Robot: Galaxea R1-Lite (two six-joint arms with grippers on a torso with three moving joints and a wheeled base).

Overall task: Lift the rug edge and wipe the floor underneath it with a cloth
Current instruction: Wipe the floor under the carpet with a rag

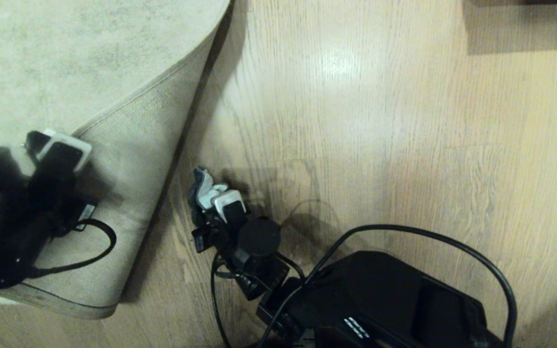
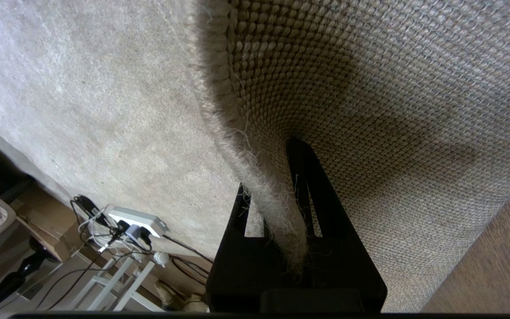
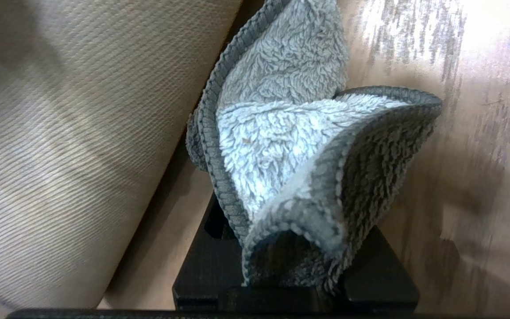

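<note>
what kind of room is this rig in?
Probably a home living space, though that is a guess. Wood-grain plank floor, a large pale rug with its edge folded back, and in the left wrist view a power strip with plugs and cables beyond the rug.

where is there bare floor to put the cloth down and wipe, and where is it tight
Open floor spreads from the folded-back rug edge to the dark shape at the top right corner. It is tight along the fold, where the right gripper holds the cloth, and near the robot's black base and cables. The left gripper pins the rug.
</note>
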